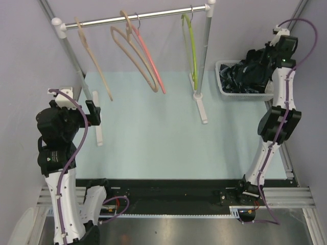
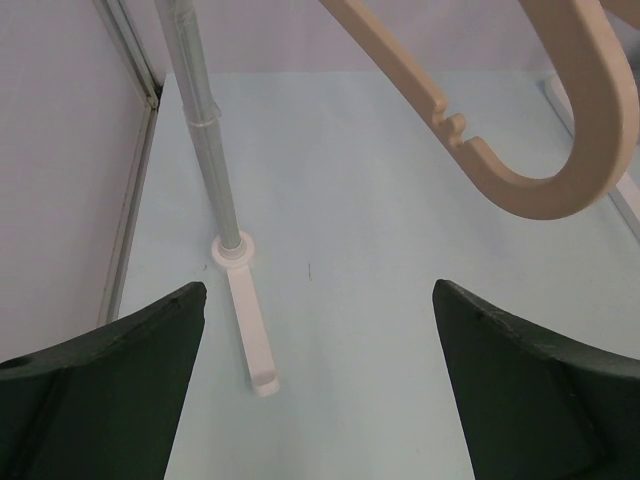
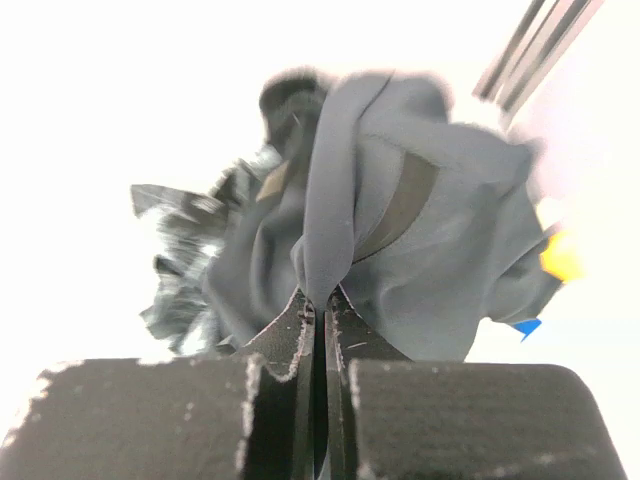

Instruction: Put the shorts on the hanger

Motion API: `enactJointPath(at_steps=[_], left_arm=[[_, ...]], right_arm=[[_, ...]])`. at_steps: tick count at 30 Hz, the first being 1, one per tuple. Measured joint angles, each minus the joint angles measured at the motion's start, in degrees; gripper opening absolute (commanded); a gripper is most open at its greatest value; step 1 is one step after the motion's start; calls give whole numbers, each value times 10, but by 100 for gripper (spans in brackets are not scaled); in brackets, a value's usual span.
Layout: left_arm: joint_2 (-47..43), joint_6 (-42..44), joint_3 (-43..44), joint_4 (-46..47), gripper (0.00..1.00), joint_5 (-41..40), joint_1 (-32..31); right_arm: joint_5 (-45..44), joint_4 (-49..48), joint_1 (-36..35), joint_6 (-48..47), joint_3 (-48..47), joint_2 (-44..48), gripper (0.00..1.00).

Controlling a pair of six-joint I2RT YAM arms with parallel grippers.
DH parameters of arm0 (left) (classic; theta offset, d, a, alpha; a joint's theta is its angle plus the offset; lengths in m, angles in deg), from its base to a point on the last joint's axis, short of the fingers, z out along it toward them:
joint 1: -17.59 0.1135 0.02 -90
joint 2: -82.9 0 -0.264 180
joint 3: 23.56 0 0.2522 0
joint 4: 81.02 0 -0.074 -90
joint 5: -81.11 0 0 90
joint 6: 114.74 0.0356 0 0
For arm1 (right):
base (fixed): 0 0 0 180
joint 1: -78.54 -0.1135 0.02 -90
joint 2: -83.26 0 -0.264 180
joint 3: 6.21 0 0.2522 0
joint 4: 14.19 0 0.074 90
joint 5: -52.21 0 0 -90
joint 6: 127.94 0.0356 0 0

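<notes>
Our right hand (image 3: 320, 305) is pinched shut on a fold of the shorts (image 3: 400, 220), which bunch above the basket (image 1: 245, 95) at the far right corner of the bench (image 1: 153, 138). We should lift straight up until the cloth hangs free, then check that we hold the waistband and not a leg. The green hanger (image 1: 192, 51) hangs on the rail (image 1: 138, 19) towards the far right. Our left hand (image 2: 320, 290) hovers open by the left edge, still too far from the shorts to spread the waist.
</notes>
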Motion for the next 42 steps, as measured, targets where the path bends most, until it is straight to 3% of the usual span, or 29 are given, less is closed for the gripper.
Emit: enactJointPath(at_steps=[10,14,19,28,33,42], left_arm=[[4,5,55,-59,100,20,0],[-22,33,58,-84,100,47,0],[-76,122,66,-128,100,120,0],[-104,308,58,-250,100,235,0],[-104,374,-7,-278,100,278,0],[-105,467,-86,-290,100,301,-2]], right_arm=[[129,73,12,13,23,255,0],[189,93,11,7,80,357,0],[261,122,-6,-31,206,493,0],[341,227,-106,-216,454,708,0],[338,296,-214,-303,492,708,0],[280,316,-426,-365,526,585,0]])
